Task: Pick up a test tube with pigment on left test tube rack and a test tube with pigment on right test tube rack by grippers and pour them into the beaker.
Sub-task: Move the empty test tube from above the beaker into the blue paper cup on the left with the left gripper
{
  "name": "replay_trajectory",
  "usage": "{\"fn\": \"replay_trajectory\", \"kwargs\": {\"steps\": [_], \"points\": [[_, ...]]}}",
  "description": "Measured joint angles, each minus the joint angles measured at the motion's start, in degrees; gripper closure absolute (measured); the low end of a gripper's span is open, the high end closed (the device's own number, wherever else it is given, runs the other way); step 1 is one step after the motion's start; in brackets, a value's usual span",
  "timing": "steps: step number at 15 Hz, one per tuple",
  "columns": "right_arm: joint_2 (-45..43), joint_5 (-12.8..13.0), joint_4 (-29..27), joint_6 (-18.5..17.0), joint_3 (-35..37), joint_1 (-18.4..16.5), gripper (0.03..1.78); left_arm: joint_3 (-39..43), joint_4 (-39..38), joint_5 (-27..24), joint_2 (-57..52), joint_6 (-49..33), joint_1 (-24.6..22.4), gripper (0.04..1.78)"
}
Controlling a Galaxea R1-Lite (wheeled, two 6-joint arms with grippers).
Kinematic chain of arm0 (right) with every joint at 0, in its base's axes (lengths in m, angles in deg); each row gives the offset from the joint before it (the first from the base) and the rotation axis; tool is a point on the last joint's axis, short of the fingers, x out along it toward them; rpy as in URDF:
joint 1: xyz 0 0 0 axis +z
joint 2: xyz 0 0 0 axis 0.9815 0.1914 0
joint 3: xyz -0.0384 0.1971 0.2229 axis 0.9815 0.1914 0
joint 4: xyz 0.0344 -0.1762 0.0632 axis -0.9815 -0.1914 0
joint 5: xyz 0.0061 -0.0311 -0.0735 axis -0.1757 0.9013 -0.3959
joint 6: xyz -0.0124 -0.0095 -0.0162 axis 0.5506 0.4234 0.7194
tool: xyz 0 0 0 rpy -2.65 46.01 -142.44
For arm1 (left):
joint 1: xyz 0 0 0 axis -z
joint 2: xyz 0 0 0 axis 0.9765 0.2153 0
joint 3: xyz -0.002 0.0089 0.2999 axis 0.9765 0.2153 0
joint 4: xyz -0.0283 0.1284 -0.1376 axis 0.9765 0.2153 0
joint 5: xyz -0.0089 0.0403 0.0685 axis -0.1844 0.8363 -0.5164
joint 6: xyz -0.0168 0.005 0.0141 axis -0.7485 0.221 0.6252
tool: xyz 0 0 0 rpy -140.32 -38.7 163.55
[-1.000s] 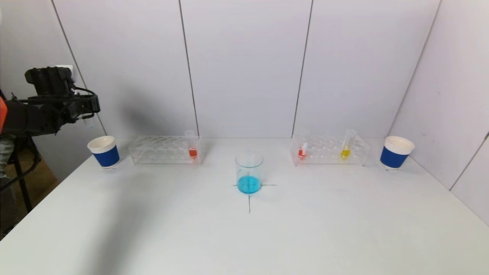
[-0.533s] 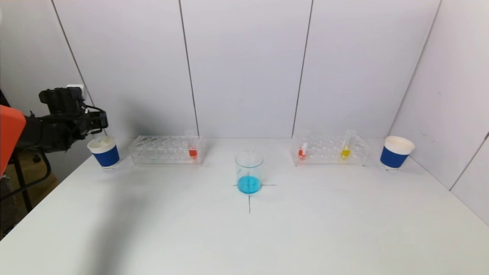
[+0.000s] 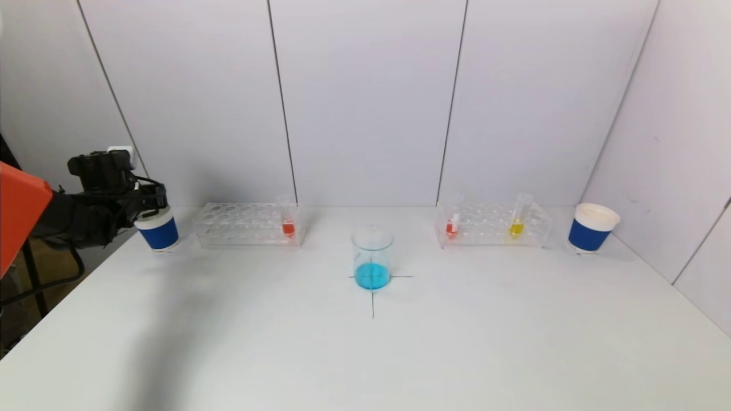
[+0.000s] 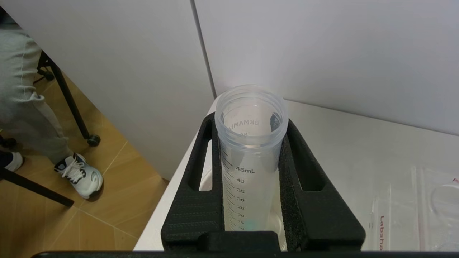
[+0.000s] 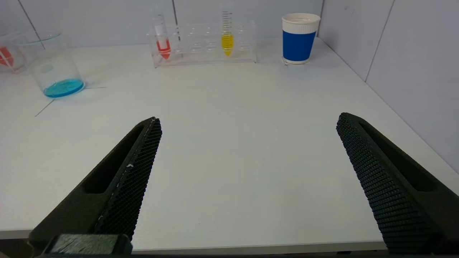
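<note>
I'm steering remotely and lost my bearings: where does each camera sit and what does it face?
Head: high, looking down the table; left gripper at the left cup.
Left wrist: behind the fingers, shut on an empty tube.
Right wrist: low, open right gripper.
Shared by head and right wrist: beaker.

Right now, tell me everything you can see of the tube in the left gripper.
The tube is clear plastic, wide-mouthed, uncapped, with a threaded rim and printed millilitre marks down its side. It looks nearly empty, with a faint bluish trace low down. It stands upright, clamped between the left gripper's two black pads, and reaches down into the left paper cup at the table's left edge.
</note>
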Motion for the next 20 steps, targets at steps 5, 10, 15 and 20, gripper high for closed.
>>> {"fn": "replay_trajectory", "kwargs": {"steps": [5, 10, 15, 20], "points": [[0.0, 0.0, 0.0, 0.0, 0.0, 0.0, 0.04, 2.0, -1.9, 0.0, 0.4, 0.0, 0.0, 1.37], [0.0, 0.0, 0.0, 0.0, 0.0, 0.0, 0.04, 2.0, -1.8, 0.0, 0.4, 0.1, 0.1, 1.37], [0.0, 0.0, 0.0, 0.0, 0.0, 0.0, 0.04, 2.0, -1.9, 0.0, 0.3, 0.1, 0.2, 1.32], [0.0, 0.0, 0.0, 0.0, 0.0, 0.0, 0.04, 2.0, -1.8, 0.0, 0.2, 0.3, 0.1, 0.75]]}}
